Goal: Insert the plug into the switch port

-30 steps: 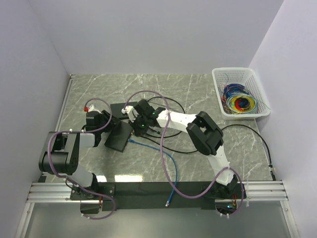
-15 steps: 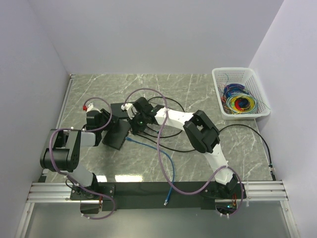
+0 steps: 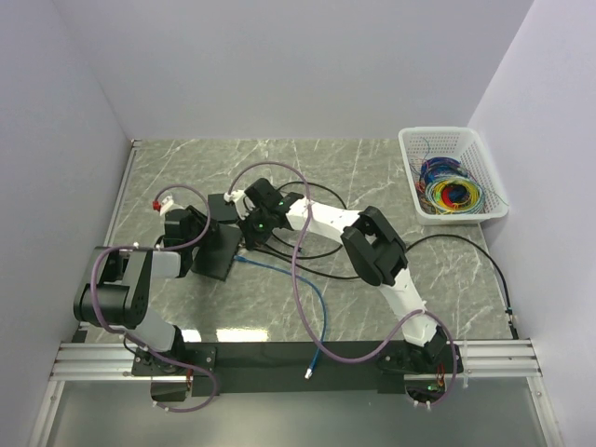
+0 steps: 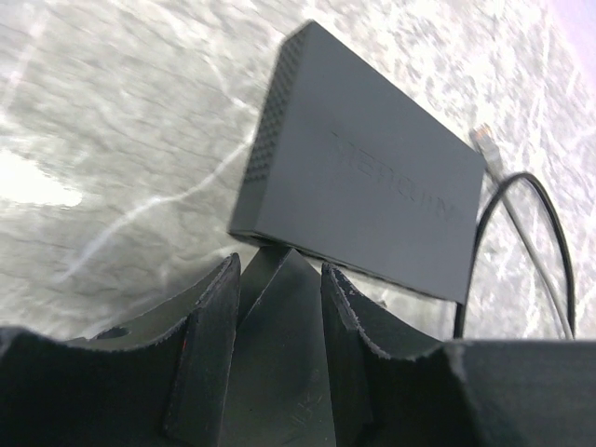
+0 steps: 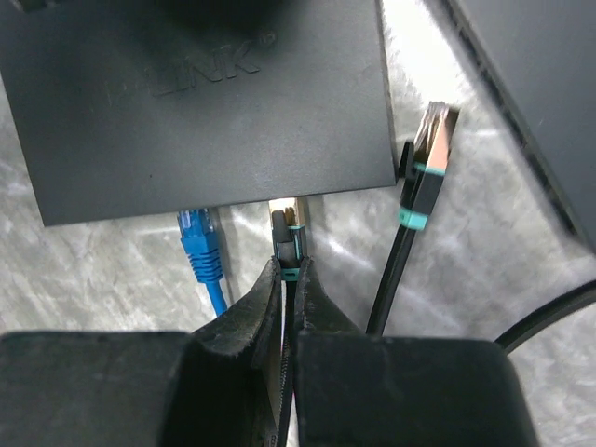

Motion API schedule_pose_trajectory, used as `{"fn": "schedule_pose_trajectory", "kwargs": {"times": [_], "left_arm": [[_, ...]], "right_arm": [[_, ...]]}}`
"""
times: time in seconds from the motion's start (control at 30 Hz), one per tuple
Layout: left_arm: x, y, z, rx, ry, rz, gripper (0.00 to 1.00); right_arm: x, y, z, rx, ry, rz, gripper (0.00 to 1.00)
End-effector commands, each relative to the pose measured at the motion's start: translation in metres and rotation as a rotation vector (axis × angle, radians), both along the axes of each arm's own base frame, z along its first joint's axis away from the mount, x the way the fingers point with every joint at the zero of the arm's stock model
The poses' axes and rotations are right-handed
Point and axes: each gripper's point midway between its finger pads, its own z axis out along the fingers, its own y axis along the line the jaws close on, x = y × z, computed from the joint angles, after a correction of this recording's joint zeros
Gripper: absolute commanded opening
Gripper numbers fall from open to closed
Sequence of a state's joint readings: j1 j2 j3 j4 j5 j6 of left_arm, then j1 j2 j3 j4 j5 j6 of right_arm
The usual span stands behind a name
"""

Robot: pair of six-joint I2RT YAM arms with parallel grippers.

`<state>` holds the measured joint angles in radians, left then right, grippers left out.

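The black switch (image 5: 205, 93) lies on the marble table, also seen in the top view (image 3: 216, 255). My left gripper (image 4: 279, 265) is shut on its left corner, a dark wedge between the fingers; in the top view the left gripper (image 3: 197, 244) sits at the switch's left side. My right gripper (image 5: 291, 270) is shut on a black plug with teal bands (image 5: 287, 233). The plug's tip is at the switch's near edge; how deep it sits is hidden. In the top view the right gripper (image 3: 250, 233) is at the switch's right edge.
A blue plug (image 5: 197, 240) lies beside the held plug, its blue cable (image 3: 312, 289) trailing to the front. A loose black-and-teal plug (image 5: 426, 154) lies to the right. A second black box (image 4: 363, 177) sits behind. A white basket (image 3: 410, 154) of cables stands at the back right.
Both grippers and the switch have shifted toward the back left. The right arm has followed with the plug, and the blue cable has been dragged along.
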<state>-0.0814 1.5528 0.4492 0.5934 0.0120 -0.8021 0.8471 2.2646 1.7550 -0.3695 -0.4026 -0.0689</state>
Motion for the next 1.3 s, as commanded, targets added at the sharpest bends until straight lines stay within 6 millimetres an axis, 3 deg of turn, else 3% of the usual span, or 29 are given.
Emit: {"fn": "schedule_pose_trajectory", "kwargs": {"times": [0.0,0.13,0.33,0.5,0.57,0.6,0.77,0.93,0.97,1.03,1.07,1.1,1.17,1.27], "left_arm": [[-0.110,-0.091,-0.056,-0.225,0.410,-0.332,0.43],[-0.111,-0.093,-0.057,-0.225,0.407,-0.333,0.43],[-0.112,-0.094,-0.056,-0.218,0.416,-0.334,0.43],[-0.113,-0.084,-0.048,-0.180,0.426,-0.291,0.45],[-0.109,-0.084,-0.040,-0.180,0.405,-0.288,0.49],[-0.111,-0.082,-0.040,-0.173,0.416,-0.282,0.49],[-0.103,-0.071,-0.032,-0.149,0.394,-0.246,0.51],[-0.099,-0.058,-0.032,-0.146,0.391,-0.216,0.53],[-0.099,-0.057,-0.033,-0.148,0.395,-0.217,0.53],[-0.095,-0.053,-0.032,-0.147,0.389,-0.214,0.52],[-0.095,-0.053,-0.034,-0.138,0.396,-0.223,0.52],[-0.093,-0.052,-0.033,-0.136,0.398,-0.226,0.52],[-0.089,-0.052,-0.032,-0.133,0.400,-0.232,0.51],[-0.083,-0.051,-0.029,-0.137,0.390,-0.235,0.51]], "right_arm": [[0.040,0.119,0.202,0.630,-0.464,0.081,0.00],[0.044,0.125,0.197,0.620,-0.450,0.071,0.00],[0.041,0.121,0.162,0.565,-0.411,0.060,0.00],[0.025,0.102,0.146,0.523,-0.390,0.058,0.00],[0.016,0.100,0.148,0.518,-0.391,0.071,0.00],[0.011,0.098,0.140,0.502,-0.375,0.075,0.00],[-0.011,0.109,0.136,0.483,-0.372,0.113,0.00],[-0.016,0.118,0.128,0.447,-0.344,0.112,0.00],[-0.016,0.119,0.130,0.448,-0.343,0.109,0.02],[-0.019,0.119,0.134,0.442,-0.348,0.116,0.20],[-0.019,0.116,0.130,0.429,-0.350,0.110,0.37],[-0.019,0.114,0.131,0.420,-0.364,0.111,0.44],[-0.016,0.106,0.132,0.395,-0.386,0.089,0.55],[-0.012,0.093,0.134,0.356,-0.424,0.074,0.60]]}}
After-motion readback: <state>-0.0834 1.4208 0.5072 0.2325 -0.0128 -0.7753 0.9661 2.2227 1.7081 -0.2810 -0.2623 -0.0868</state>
